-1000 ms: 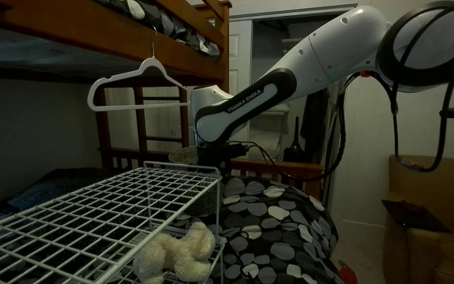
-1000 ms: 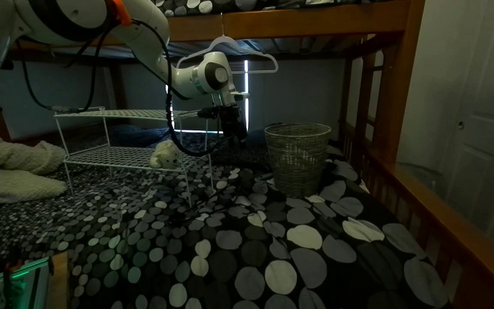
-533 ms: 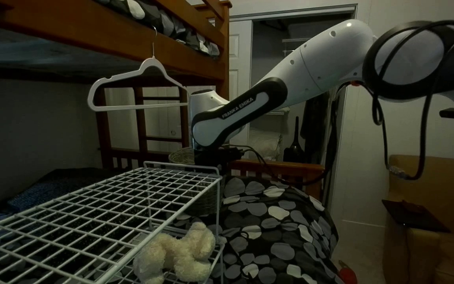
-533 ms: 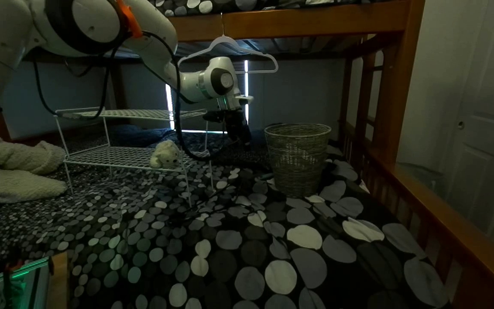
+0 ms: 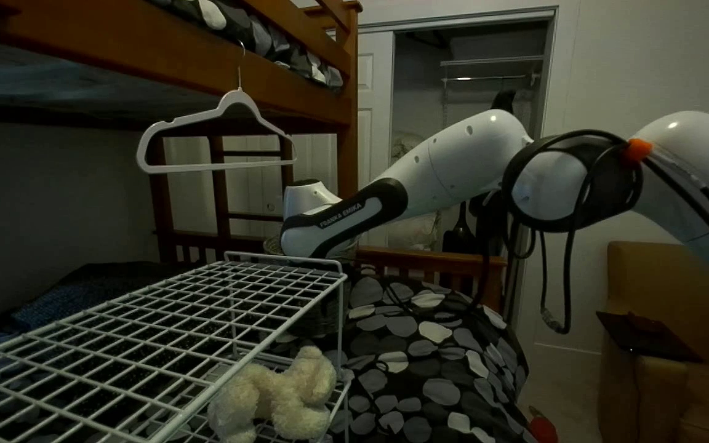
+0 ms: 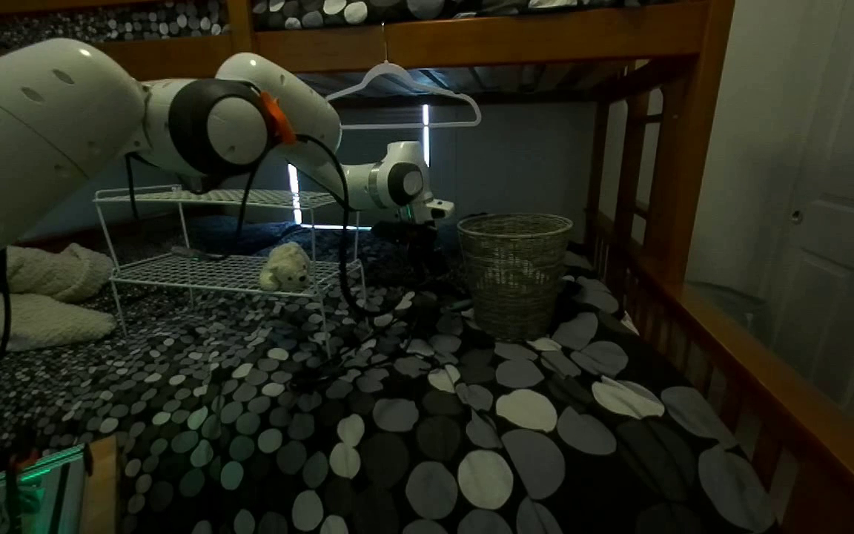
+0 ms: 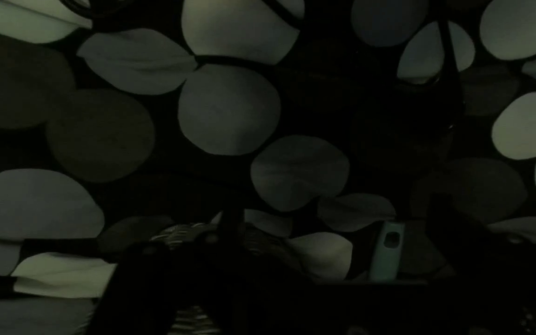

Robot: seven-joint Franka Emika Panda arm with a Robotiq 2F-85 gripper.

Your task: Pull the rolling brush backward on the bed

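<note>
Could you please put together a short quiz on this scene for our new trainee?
1. True or false: the cream plush toy rests on the white wire rack's lower shelf.
2. Which one hangs from the upper bunk's wooden rail: (a) a backpack, (b) a white hanger, (c) a lamp?
3. In the wrist view, do the jaws stand together or apart, and what color is the probable brush handle on the lower bed?

Key
1. True.
2. b.
3. Apart; teal, with the rest of the tool hidden in that view.
</note>
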